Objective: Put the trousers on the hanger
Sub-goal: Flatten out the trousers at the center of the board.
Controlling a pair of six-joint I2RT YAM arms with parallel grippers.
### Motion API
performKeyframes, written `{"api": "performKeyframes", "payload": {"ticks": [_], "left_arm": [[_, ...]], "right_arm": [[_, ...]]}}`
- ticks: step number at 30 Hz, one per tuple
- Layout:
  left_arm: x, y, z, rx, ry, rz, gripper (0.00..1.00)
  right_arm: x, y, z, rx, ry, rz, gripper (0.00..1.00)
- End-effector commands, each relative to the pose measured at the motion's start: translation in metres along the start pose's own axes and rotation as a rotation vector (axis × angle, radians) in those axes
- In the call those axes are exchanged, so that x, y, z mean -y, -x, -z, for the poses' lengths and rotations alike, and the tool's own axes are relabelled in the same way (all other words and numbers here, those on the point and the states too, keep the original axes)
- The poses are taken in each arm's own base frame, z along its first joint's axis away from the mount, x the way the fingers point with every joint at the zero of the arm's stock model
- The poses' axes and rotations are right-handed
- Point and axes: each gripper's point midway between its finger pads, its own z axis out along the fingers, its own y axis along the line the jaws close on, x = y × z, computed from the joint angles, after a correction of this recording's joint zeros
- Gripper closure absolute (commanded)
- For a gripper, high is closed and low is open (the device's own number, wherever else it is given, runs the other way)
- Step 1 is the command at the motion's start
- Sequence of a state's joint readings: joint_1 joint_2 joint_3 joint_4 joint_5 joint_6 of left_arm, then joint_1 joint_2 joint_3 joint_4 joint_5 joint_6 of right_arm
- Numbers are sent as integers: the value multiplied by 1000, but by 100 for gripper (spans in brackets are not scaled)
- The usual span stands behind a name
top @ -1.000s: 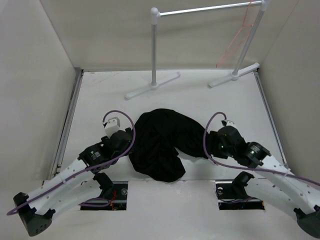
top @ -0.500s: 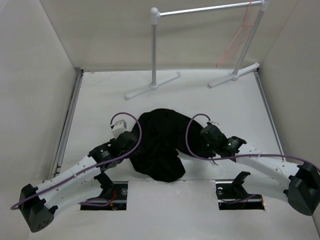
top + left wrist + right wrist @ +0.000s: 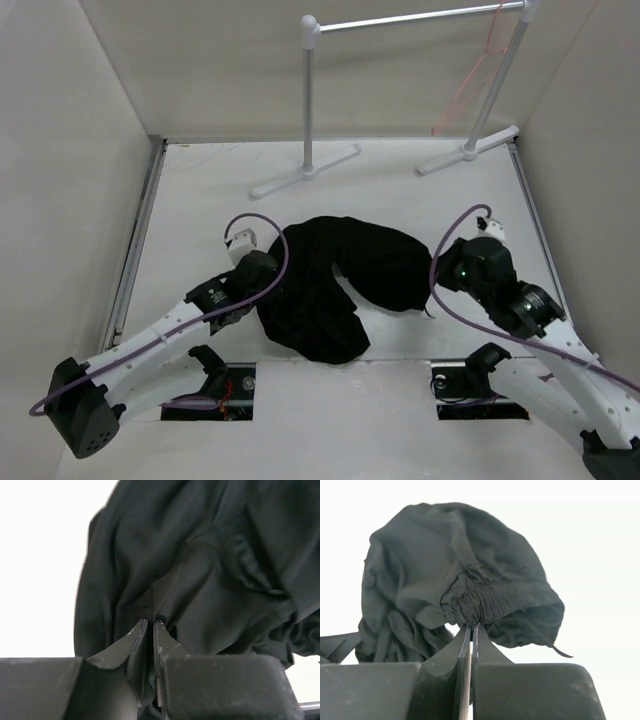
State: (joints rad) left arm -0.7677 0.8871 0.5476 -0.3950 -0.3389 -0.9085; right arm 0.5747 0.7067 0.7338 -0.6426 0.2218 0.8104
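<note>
Top view first: the trousers sit in a crumpled black heap at the middle of the table. There's no clean leg line. The bundle's long axis runs roughly from lower centre up toward the right, with one fat lobe hanging toward the bottom edge. The hanger hangs on the rod of the rack in the upper right, well apart from the cloth. The left gripper is tucked against the heap's left edge and the right gripper is at its right end. You can't judge the fingers from up here.

Left wrist view: the left gripper has its fingers drawn almost together, with just a thin slit between them. The tips are nipping a fold of the trousers, which fill most of the frame.

Right wrist view: the right gripper has its fingers squeezed tight on the gathered, elastic-looking band of the trousers. The rest bulges above the tips in a rounded bundle.
</note>
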Motion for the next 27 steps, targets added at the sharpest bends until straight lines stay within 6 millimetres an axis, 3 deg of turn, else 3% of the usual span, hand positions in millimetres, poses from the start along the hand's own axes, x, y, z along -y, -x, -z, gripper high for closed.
{"api": "performKeyframes", "payload": {"ticks": [1,4,6,10,14,16,19,21,22,23,25,27], "left_arm": [[38,66,38,159,-119,20,94],[42,120,79,294,-123,8,95],[39,167,117,416,-109,28,95],[24,240,189,633,-57,82,95],[6,263,223,722,-10,123,95],[-3,278,256,806,3,144,94],[3,310,310,942,-20,117,93],[12,322,331,981,-48,108,92],[13,324,332,981,-48,103,92],[14,320,320,954,-46,90,90],[19,289,258,784,-49,32,83],[14,232,189,562,-35,39,73]], "right_arm": [[19,20,29,65,-50,3,99],[17,44,59,153,-19,-15,99],[10,67,85,230,11,-15,99],[-10,121,148,418,72,6,99],[-30,154,199,533,142,8,99],[-35,161,220,570,172,-8,99],[-41,171,249,635,224,-21,99],[-47,174,265,660,271,-27,99],[-51,171,266,648,301,-25,98],[-54,162,258,607,317,-17,97],[-43,140,225,510,274,-23,98],[-22,120,189,455,193,-22,99]]}}
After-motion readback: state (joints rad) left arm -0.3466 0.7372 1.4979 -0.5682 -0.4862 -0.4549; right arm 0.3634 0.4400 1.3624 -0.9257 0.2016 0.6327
